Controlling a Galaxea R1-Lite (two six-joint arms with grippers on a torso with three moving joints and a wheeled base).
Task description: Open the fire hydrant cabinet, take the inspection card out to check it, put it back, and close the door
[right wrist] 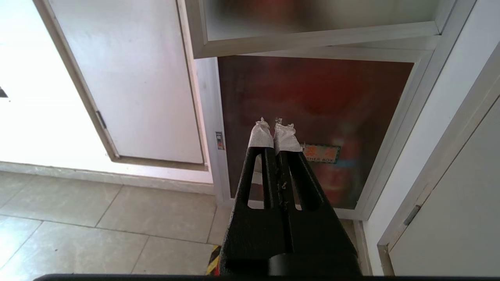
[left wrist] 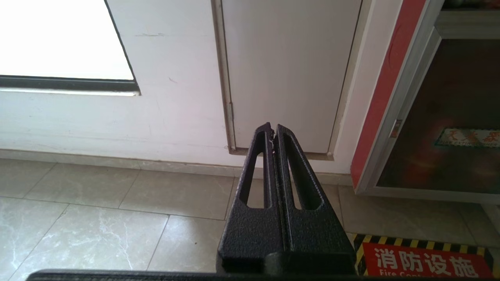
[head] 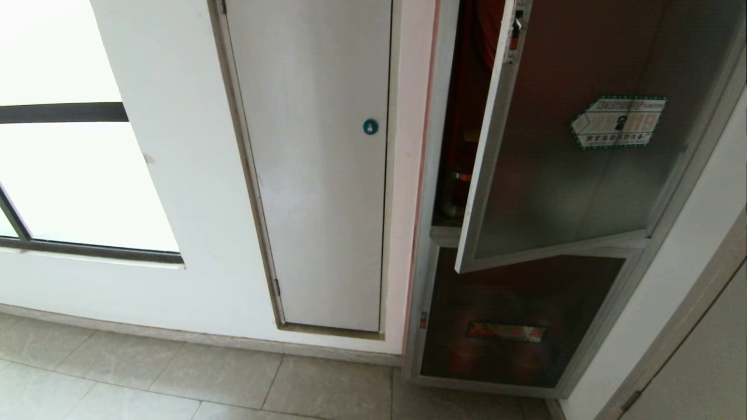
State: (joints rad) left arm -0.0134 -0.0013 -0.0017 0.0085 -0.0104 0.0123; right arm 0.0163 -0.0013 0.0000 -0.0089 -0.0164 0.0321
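From the head view, the fire hydrant cabinet (head: 439, 175) stands right of a plain white door (head: 315, 169), its tinted glass door (head: 572, 151) swung partly open with red gear showing in the gap; no inspection card shows. At the left wrist, the left gripper (left wrist: 272, 130) hangs above floor tiles (left wrist: 117, 218), fingers clenched on nothing. At the right wrist, the right gripper (right wrist: 273, 124), fingers clenched and empty, points at the cabinet's lower panel (right wrist: 312, 117).

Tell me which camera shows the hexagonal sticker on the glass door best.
Head view: the green-bordered hexagonal sticker sits fully in frame on the door, which is ajar. The right wrist view catches only the door's bottom edge; the left wrist view shows neither.
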